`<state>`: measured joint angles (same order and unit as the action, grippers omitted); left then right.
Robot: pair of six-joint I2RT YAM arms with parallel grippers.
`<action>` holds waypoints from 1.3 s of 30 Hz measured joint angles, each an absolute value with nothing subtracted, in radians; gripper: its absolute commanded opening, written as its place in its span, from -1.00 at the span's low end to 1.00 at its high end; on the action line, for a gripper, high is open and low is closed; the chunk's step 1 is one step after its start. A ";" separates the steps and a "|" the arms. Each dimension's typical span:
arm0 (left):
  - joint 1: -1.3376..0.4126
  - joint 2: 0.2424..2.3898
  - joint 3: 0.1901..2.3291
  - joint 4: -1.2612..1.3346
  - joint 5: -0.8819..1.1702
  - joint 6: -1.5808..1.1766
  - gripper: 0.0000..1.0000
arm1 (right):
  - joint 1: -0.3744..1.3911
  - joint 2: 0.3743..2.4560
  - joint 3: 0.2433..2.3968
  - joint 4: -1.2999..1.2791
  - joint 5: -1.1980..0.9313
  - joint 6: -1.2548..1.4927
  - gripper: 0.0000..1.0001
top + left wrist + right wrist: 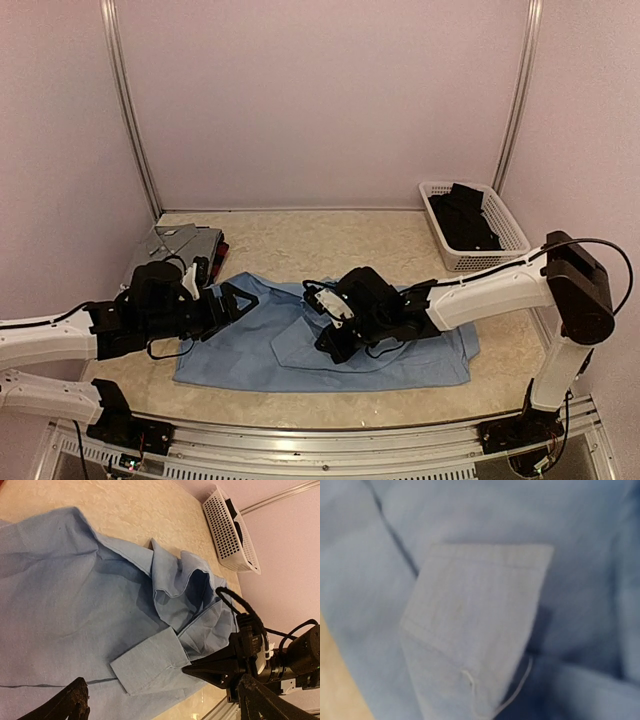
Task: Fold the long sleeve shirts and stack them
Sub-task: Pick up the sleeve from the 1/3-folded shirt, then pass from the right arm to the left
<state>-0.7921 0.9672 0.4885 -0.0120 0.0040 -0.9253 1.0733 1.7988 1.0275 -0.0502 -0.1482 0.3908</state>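
Observation:
A large light blue shirt [250, 352] lies spread on the table's near middle. One sleeve is folded across its body, with the cuff [150, 666] lying flat on it; the cuff [475, 620] fills the right wrist view, blurred. My right gripper [328, 345] is low over the shirt's middle. In the left wrist view it [189, 671] looks like a closed wedge on the sleeve just behind the cuff. My left gripper [238, 300] is open and empty over the shirt's left edge, and its fingers [75, 702] are spread wide. A folded grey shirt [180, 240] lies at the back left, with a bit of red plaid [222, 248] beside it.
A white mesh basket [515, 225] holding dark clothes stands at the back right and also shows in the left wrist view [225, 525]. Metal frame posts stand at the back corners. A metal rail runs along the near table edge.

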 measured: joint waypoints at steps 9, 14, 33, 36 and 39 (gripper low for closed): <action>-0.791 1.020 0.445 0.152 0.152 -1.170 0.95 | 1.098 1.726 1.050 -0.028 0.048 0.288 -1.00; -0.791 1.077 0.448 0.235 0.216 -1.252 0.91 | 1.151 1.705 1.050 -0.007 0.161 0.242 -1.00; -0.765 1.315 0.448 0.533 0.413 -1.485 0.81 | 1.279 1.694 1.035 0.082 0.332 0.134 -1.00; -0.760 1.315 0.448 0.546 0.416 -1.497 0.81 | 1.287 1.694 1.024 0.082 0.345 0.119 -1.00; -0.756 1.315 0.447 0.559 0.419 -1.508 0.81 | 1.296 1.694 1.015 0.081 0.356 0.108 -1.00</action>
